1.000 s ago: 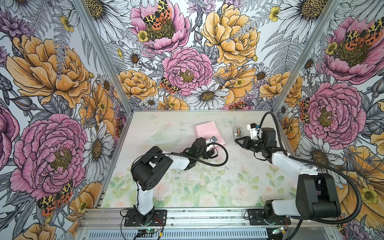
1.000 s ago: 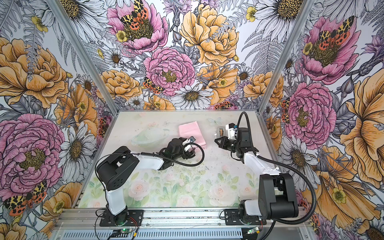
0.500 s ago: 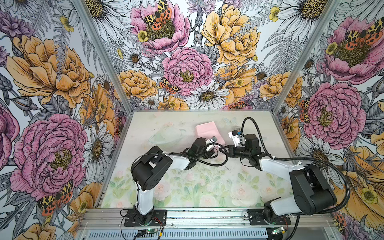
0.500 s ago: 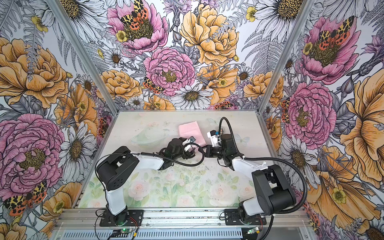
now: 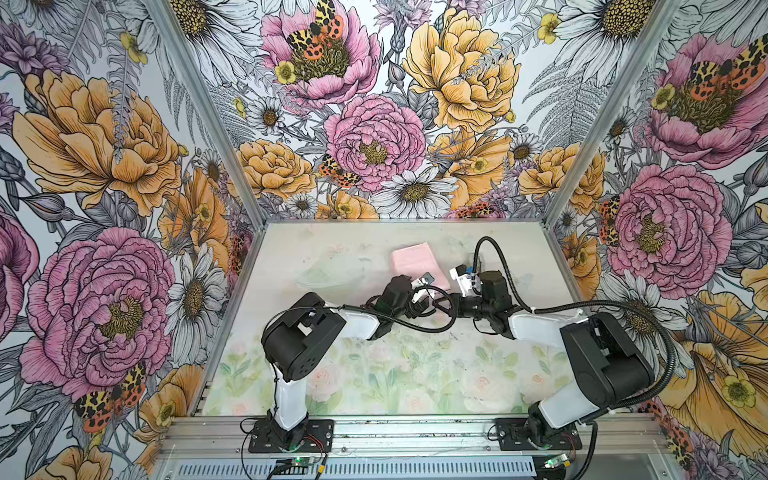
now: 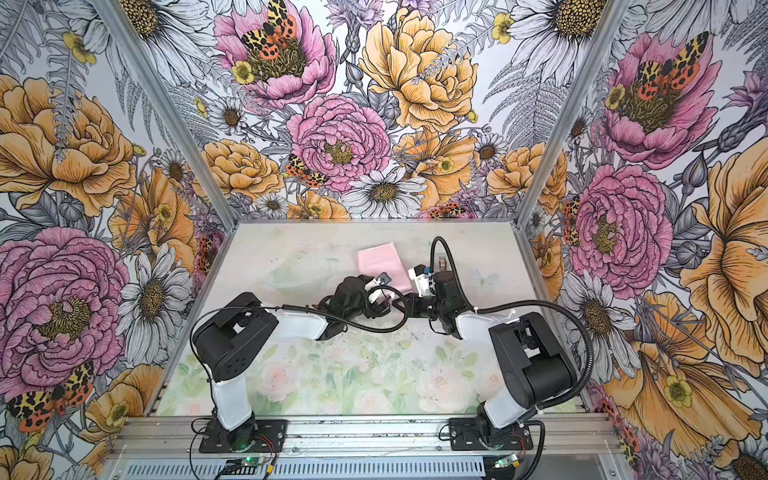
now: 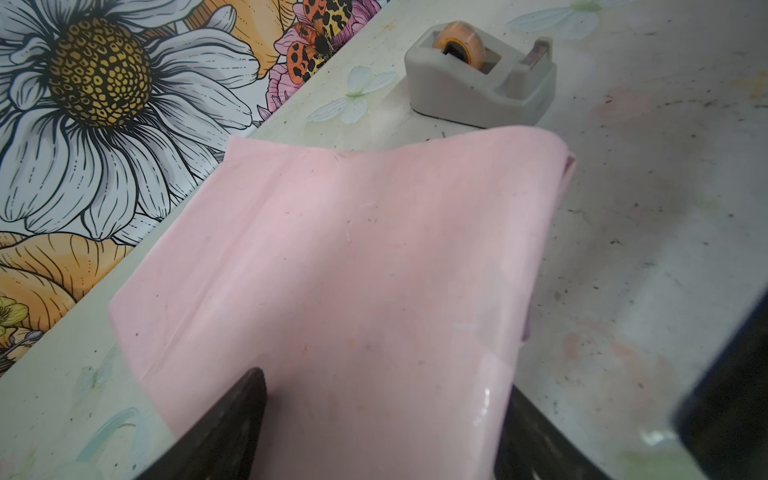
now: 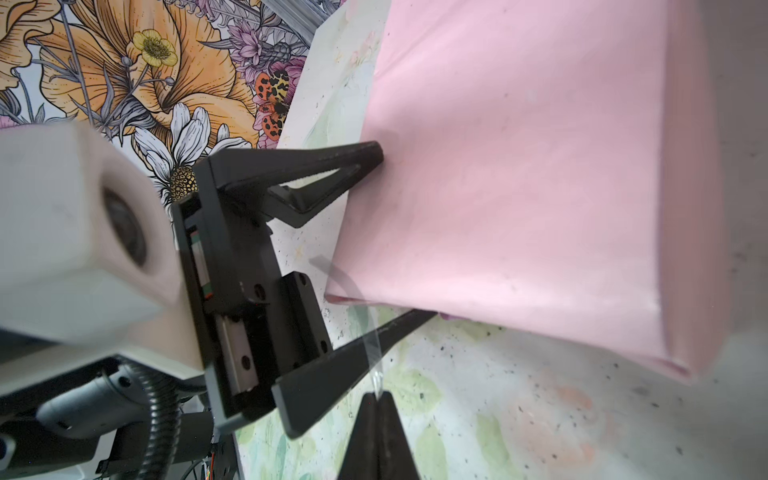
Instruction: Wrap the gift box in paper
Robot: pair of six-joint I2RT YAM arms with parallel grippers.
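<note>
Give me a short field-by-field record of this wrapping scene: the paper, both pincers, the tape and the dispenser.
Paper: pale pink creased paper sheet, folded into a parcel on the floral-print table, lilac peeking at edges
Gift box: not visible
Left pincer: jaws wide, one finger each side of the parcel, clamping it
Right pincer: shut on a clear tape strip, close to the parcel's edge
Dispenser: grey plastic tape dispenser holding a roll, beside the parcel

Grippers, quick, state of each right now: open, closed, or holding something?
Left gripper: jaws wide, flanking the paper; whether they squeeze it cannot be told.
Right gripper: shut on a clear tape strip.
</note>
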